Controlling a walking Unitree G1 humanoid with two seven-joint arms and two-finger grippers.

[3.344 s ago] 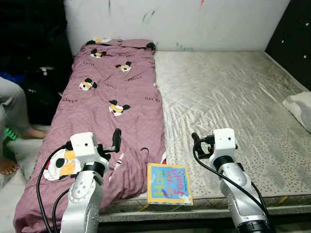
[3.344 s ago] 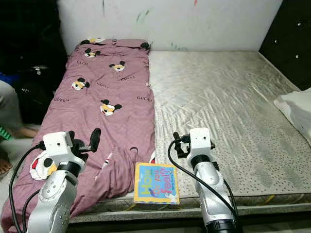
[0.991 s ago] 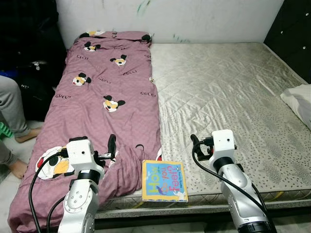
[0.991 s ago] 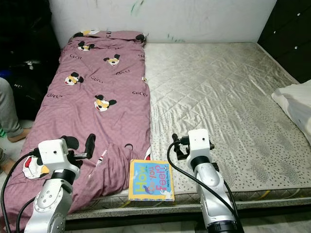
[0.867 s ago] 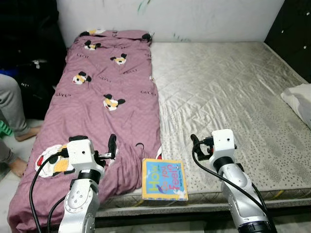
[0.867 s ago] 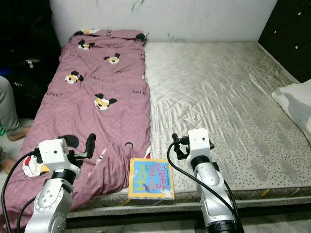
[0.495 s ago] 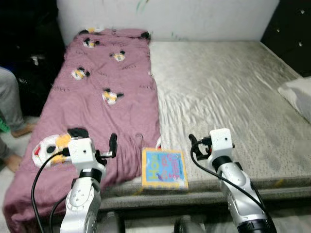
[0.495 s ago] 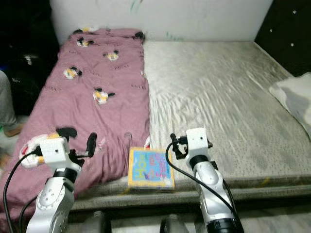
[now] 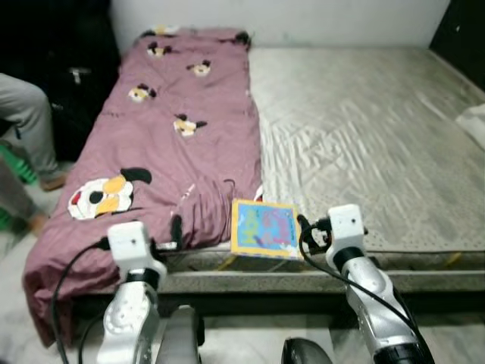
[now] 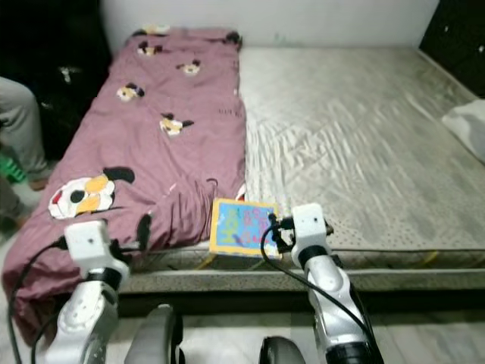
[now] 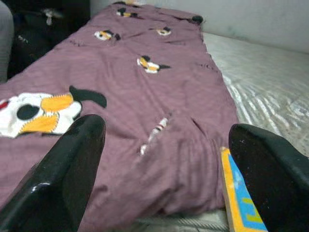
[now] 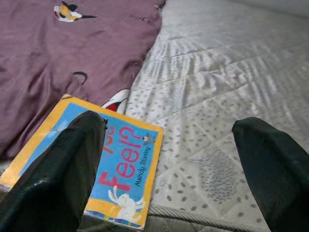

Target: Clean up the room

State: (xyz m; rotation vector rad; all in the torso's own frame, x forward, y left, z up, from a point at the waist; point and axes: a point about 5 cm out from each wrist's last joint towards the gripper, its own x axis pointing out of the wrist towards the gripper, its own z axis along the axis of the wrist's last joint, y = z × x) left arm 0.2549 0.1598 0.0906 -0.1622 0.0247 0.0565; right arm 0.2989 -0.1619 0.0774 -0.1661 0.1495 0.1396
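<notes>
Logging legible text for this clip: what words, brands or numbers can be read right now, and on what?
"Feel?": red letters on the yellow-bordered blue picture book at the mattress edge.
"Mandy Stanley": small black print on the same cover.
Dark lettering on the mauve cartoon-mouse blanket: too blurred to read.
Other cover words: cut off or blurred.

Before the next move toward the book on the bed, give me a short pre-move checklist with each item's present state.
1. Book lies flat at the mattress front edge: ok.
2. Right claw open, nothing held: ok.
3. Left claw open, nothing held: ok.
4. Right claw faces the book, short of touching it: ok.
5. Book free of the purple blanket: cannot tell; its left edge sits right against the folds.
6. Person's legs to the left, away from both arms: ok.
</notes>
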